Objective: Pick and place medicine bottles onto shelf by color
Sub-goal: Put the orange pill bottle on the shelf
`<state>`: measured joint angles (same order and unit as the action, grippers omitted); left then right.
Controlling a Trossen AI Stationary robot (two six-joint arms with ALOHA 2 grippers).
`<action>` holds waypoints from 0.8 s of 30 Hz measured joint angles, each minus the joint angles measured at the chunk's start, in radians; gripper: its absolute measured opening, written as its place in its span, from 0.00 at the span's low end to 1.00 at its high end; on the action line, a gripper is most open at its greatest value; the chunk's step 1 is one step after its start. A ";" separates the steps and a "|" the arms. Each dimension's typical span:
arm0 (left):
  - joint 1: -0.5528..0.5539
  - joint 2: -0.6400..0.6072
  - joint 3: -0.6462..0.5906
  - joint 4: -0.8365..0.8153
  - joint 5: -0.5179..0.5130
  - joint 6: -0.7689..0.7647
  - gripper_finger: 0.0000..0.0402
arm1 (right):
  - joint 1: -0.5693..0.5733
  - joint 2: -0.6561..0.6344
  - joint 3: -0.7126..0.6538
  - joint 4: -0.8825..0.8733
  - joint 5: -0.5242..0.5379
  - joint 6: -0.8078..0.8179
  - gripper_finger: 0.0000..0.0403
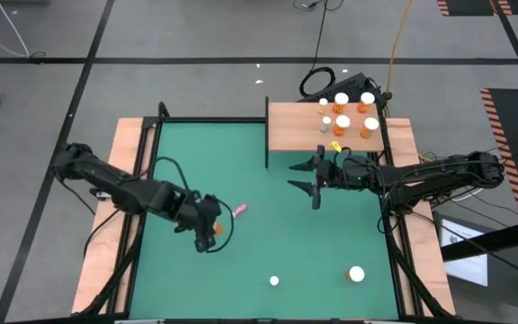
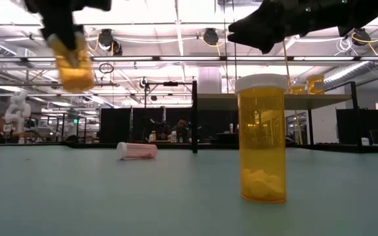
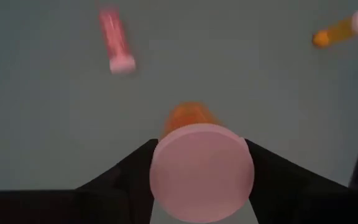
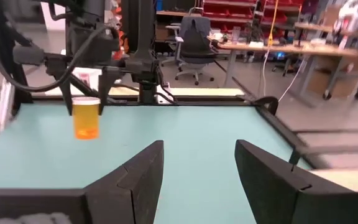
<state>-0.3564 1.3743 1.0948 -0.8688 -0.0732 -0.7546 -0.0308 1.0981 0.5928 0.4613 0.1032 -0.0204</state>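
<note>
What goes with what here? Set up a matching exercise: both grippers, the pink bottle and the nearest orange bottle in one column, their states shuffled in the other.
Things:
1. left gripper
2. right gripper
3. pink bottle
4. front orange bottle

States:
a. lying on its side on the green mat
b. open, holding nothing
c. standing upright on the mat
d. shut on a raised orange bottle

Pairs: 1-d, 2-b, 3-a, 4-c

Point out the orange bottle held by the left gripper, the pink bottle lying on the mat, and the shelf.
orange bottle (image 2: pixel 75 65), low view, its body
pink bottle (image 2: pixel 137 151), low view, its side
shelf (image 1: pixel 293 126), high view, bare board
</note>
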 joint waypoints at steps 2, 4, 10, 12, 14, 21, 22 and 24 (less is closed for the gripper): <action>0.026 0.000 0.025 0.000 -0.015 0.070 0.50 | -0.001 0.000 0.000 -0.002 -0.002 0.050 0.48; 0.052 0.000 0.046 0.000 -0.029 0.136 0.51 | -0.001 0.000 0.000 -0.005 -0.024 0.062 0.48; 0.138 0.000 0.087 0.036 -0.040 0.312 0.52 | 0.008 0.019 0.002 -0.003 -0.108 0.130 0.48; 0.164 0.000 0.088 0.089 -0.041 0.363 0.51 | 0.018 0.041 0.002 -0.001 -0.107 0.132 0.48; 0.185 0.000 0.088 0.138 -0.039 0.412 0.50 | 0.030 0.081 0.016 0.010 -0.108 0.133 0.48; 0.223 0.000 0.089 0.241 -0.006 0.515 0.52 | 0.088 0.261 0.118 0.009 -0.108 0.096 0.53; 0.224 0.000 0.089 0.244 -0.006 0.520 0.52 | 0.094 0.286 0.136 0.012 -0.109 0.087 0.56; 0.224 0.002 0.089 0.245 -0.006 0.525 0.53 | 0.104 0.328 0.161 0.010 -0.109 0.078 0.60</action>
<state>-0.1322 1.3760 1.1835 -0.6238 -0.0792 -0.2298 0.0728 1.4257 0.7535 0.4712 -0.0055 0.0580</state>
